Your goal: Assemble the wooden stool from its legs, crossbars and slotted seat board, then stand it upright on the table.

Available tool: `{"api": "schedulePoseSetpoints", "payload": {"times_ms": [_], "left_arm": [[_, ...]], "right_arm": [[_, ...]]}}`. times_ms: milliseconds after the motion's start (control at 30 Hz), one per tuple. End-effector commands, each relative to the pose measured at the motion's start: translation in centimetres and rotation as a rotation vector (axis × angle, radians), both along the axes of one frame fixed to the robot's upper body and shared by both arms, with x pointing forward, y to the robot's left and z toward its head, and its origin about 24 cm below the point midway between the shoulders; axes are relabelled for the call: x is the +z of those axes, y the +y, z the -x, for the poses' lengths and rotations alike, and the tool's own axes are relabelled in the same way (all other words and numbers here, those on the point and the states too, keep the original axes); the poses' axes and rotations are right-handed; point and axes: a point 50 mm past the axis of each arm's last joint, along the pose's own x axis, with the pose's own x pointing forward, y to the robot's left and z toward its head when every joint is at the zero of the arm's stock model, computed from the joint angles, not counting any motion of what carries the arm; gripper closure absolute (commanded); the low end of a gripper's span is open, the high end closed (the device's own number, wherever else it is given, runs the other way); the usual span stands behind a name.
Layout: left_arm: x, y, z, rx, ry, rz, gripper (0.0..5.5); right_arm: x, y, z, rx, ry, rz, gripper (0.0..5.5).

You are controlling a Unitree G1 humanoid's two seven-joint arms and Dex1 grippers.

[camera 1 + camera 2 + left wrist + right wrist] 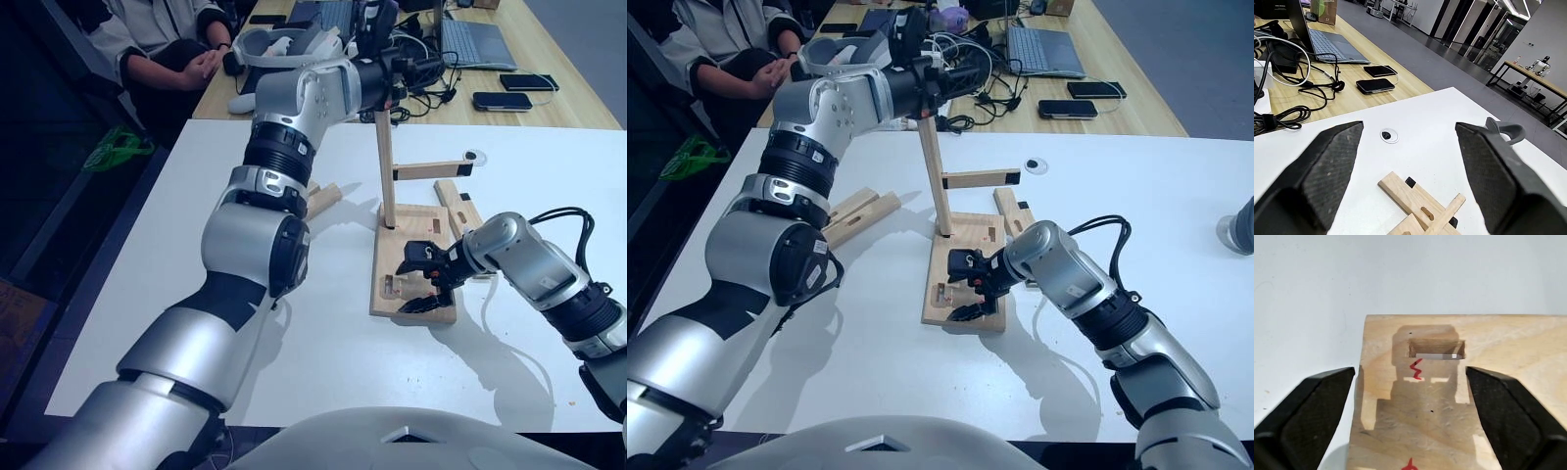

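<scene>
The slotted seat board (421, 230) lies flat on the white table. One leg (386, 166) stands upright in its far left slot, and a crossbar (431, 170) sticks out sideways from that leg. My left gripper (389, 90) is at the top of the leg; in the left wrist view its fingers (1327, 166) stand wide apart with nothing between them. My right gripper (419, 279) is open at the board's near end. Its jaws are over the seat board (1449, 406) close to an empty slot (1436, 348).
A loose leg (458, 206) lies right of the board, and more wooden parts (862, 211) lie to its left. A cable grommet (474, 155) sits in the table. Behind is a wooden desk (549, 44) with laptop, phones and cables. The table's near edge is free.
</scene>
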Motion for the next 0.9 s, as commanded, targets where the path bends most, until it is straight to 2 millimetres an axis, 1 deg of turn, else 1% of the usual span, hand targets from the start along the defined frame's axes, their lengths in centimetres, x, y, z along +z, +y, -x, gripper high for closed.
{"api": "schedulePoseSetpoints", "payload": {"times_ms": [33,100,167,233,300,367,433,467,533,600,667,767,900], "left_arm": [[3.9,1.0,-1.0,0.100,-0.135,0.019,2.02],[4.5,1.3,-1.3,0.141,-0.171,0.009,2.02],[4.6,1.3,-1.5,0.153,-0.192,0.002,2.02],[3.9,1.2,-1.6,0.162,-0.176,-0.007,2.02],[2.7,1.1,-1.6,0.159,-0.150,-0.032,2.02],[0.9,0.5,-1.3,0.113,-0.105,-0.052,2.02],[-2.2,-0.2,-0.8,0.064,-0.036,-0.105,2.02],[-3.4,-0.4,-0.5,0.048,-0.002,-0.114,2.02],[-5.0,-0.7,0.0,0.020,0.057,-0.110,2.02],[-5.7,-0.8,0.4,0.013,0.086,-0.099,2.02],[-5.5,-0.8,0.8,0.008,0.092,-0.080,2.02],[-4.5,-0.6,1.2,0.012,0.072,-0.054,2.02],[-1.5,0.1,1.3,0.051,0.018,0.007,2.02]], "right_arm": [[-1.0,-0.4,-0.1,-0.038,0.008,0.048,1.21],[-1.0,-0.3,-0.2,-0.035,0.003,0.050,1.21],[-1.0,-0.3,-0.2,-0.032,0.000,0.052,1.21],[-1.0,-0.2,-0.3,-0.027,-0.005,0.054,1.21],[-1.0,-0.1,-0.5,-0.022,-0.010,0.054,1.21],[-1.0,0.0,-0.5,-0.022,-0.012,0.053,1.21],[-1.0,-0.1,-0.6,-0.025,-0.012,0.054,1.21],[-1.1,-0.2,-0.6,-0.025,-0.011,0.055,1.21],[-1.1,-0.3,-0.5,-0.029,-0.009,0.056,1.21],[-1.1,-0.3,-0.5,-0.031,-0.009,0.057,1.21],[-1.2,-0.3,-0.5,-0.036,-0.010,0.058,1.21],[-1.2,-0.4,-0.6,-0.040,-0.011,0.060,1.21],[-1.1,-0.5,-0.7,-0.049,-0.025,0.059,1.21]]}}
